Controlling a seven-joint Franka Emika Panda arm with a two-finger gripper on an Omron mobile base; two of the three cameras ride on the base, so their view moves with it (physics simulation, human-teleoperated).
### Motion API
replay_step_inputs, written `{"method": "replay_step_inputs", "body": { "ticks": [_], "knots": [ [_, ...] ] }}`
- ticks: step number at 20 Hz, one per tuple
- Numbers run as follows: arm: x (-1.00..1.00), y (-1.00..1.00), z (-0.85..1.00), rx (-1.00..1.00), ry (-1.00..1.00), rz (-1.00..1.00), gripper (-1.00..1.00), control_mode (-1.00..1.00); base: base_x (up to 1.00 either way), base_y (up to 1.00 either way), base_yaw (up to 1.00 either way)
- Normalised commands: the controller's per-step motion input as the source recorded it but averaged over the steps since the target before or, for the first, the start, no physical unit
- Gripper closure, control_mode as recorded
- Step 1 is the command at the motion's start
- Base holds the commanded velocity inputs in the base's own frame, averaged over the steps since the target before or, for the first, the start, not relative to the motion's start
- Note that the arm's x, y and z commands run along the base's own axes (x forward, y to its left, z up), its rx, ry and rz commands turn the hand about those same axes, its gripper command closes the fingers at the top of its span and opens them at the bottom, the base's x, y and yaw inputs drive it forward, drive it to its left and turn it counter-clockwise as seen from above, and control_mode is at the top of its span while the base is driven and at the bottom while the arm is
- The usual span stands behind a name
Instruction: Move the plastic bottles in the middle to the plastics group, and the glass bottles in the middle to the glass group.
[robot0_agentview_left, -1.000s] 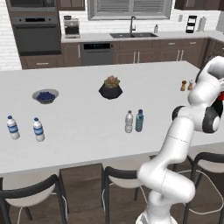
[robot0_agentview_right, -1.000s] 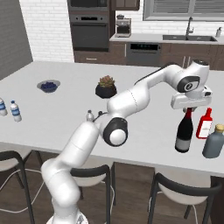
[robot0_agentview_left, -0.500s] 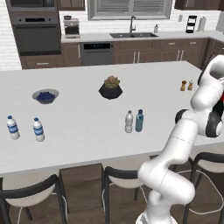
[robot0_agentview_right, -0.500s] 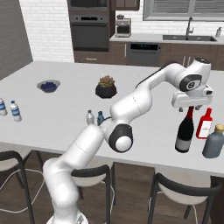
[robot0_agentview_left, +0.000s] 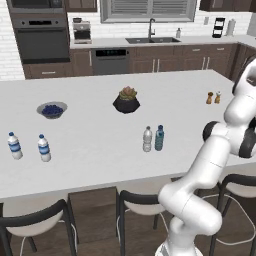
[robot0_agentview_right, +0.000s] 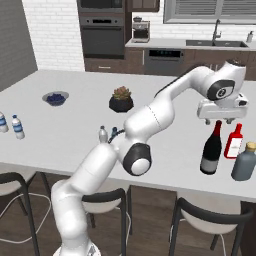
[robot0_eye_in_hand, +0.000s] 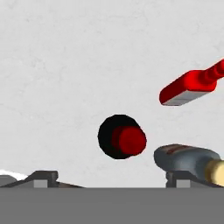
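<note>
The white arm reaches up and far to the right, elbow bent, its wrist turned straight down. The end effector (robot0_agentview_right: 222, 120) hangs just above the dark wine bottle (robot0_agentview_right: 211, 149), fingers spread wide and gripping nothing.

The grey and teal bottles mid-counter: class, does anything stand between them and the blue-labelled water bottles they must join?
Nothing visible does. The grey bottle and teal bottle have bare counter between them and the water bottles; the blueberry bowl lies farther back.
</note>
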Motion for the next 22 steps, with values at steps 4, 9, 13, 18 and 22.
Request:
{"method": "replay_step_inputs", "body": {
  "ticks": [4,9,13,18,22],
  "knots": [
    [-0.80,0.36,-0.29,-0.13,-0.07,-0.26,-1.00,-1.00,0.00,0.00,0.00],
    [-0.73,0.69,-0.65,-0.05,-0.03,-0.39,-1.00,-1.00,0.00,0.00,0.00],
    [-0.55,0.85,-0.72,-0.05,0.00,-0.32,-1.00,-1.00,0.00,0.00,0.00],
    [-0.32,0.97,-0.48,-0.17,0.00,-0.16,-1.00,-1.00,0.00,0.00,0.00],
    [-0.08,1.00,-0.19,-0.28,0.02,-0.04,-1.00,-1.00,0.00,0.00,0.00]
  ]
}}
